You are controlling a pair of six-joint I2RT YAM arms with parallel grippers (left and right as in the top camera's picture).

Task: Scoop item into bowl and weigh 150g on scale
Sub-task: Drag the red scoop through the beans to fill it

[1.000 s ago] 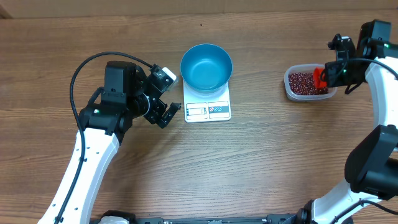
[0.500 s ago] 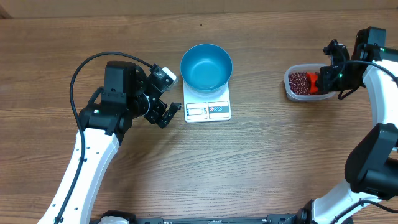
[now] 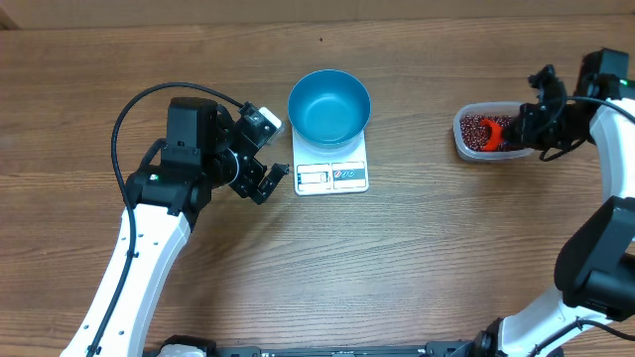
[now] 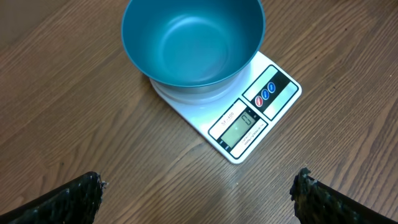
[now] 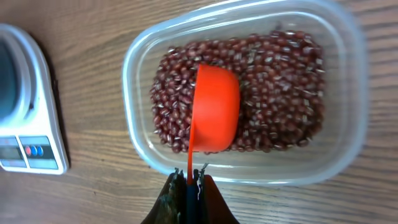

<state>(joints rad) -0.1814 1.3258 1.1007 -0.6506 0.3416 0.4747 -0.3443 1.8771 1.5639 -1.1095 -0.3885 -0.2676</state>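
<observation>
Beans [image 5: 273, 81] | lying loose in clear tub [image 5: 348, 143], mid-frame, right wrist view | handling, judged: light, free-flowing, spilling easily; taking by red scoop [image 5: 214, 109], never pinching | right gripper [image 5: 188, 180] clamping scoop handle at bottom edge | left gripper [image 4: 199, 190] gaping wide, empty, facing blue bowl [image 4: 193, 43] sitting on scale [image 4: 249, 124]

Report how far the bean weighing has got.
Done: the bowl sits empty on the scale. In hand: the right gripper, shut on the red scoop, holds it among the beans in the clear tub. Left: lifting a scoopful, pouring, weighing out. The left gripper is open.
</observation>
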